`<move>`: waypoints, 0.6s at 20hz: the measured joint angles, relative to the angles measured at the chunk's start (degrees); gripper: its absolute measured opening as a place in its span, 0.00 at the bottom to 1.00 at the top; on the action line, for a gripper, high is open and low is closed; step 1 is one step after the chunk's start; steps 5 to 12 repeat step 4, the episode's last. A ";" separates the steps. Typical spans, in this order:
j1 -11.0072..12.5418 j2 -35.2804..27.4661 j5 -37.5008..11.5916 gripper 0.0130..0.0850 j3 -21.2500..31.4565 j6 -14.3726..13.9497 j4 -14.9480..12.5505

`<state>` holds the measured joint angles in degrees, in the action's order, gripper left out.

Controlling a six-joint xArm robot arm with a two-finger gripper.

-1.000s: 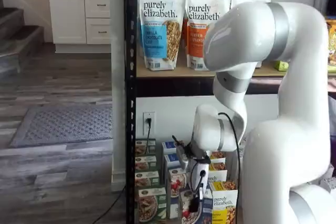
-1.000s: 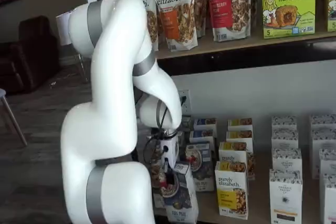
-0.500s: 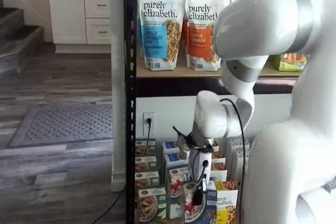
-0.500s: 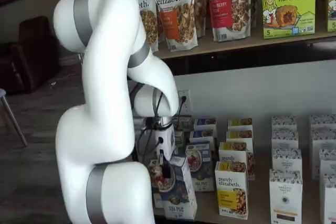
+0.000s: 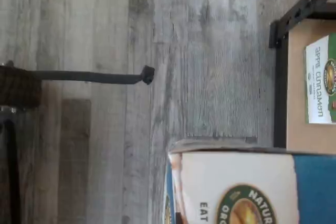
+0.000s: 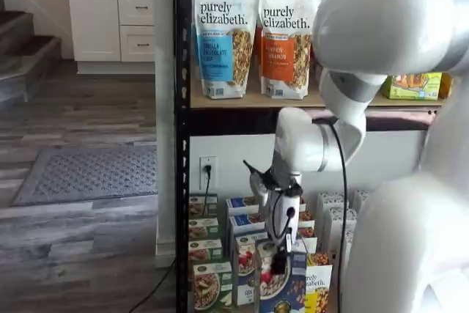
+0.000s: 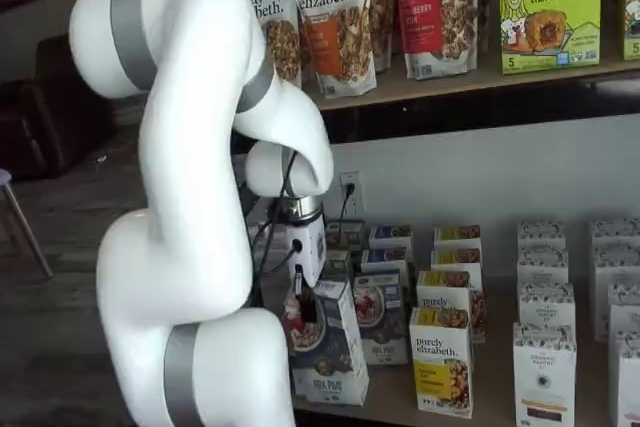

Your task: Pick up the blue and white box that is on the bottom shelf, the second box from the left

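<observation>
Holding the box (image 7: pixel 328 347) clamped between its fingers, the gripper (image 7: pixel 300 309) is carrying it out in front of the rack, and your job in this step is to bring it clear without a knock. You are looking at a grip that sits on the carton's top edge only, so the box is hanging below the fingers and tilting a little in both shelf views; judging from that, a quick swing could let it twist or slip, so you should be moving slowly and evenly.

Up close, the wrist view is showing the box (image 5: pixel 236 187) filling the near part of the picture with grey floor (image 5: pixel 157 51) beyond it, which suggests it is already out past the rack's black frame (image 5: pixel 278 77).

Just behind the box, the next blue carton (image 7: pixel 380 317) and the yellow one (image 7: pixel 442 362) are standing near it on the bottom shelf (image 7: pixel 400 407). You should be drawing straight away from them, not sideways.

Farther up, the board with the granola bags (image 6: pixel 249 34) is behind the lift path, so I would judge that you are safe to keep rising.
</observation>
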<state>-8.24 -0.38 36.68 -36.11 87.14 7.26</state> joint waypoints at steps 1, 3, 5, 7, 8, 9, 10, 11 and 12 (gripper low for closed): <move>0.17 1.24 0.97 0.44 0.26 0.08 0.01; 0.49 3.25 2.38 0.44 0.72 0.14 -0.11; 0.62 4.03 2.88 0.44 0.92 0.12 -0.26; 0.62 4.03 2.88 0.44 0.92 0.12 -0.26; 0.62 4.03 2.88 0.44 0.92 0.12 -0.26; 0.62 4.03 2.88 0.44 0.92 0.12 -0.26; 0.62 4.03 2.88 0.44 0.92 0.12 -0.26; 0.62 4.03 2.88 0.44 0.92 0.12 -0.26; 0.62 4.03 2.88 0.44 0.92 0.12 -0.26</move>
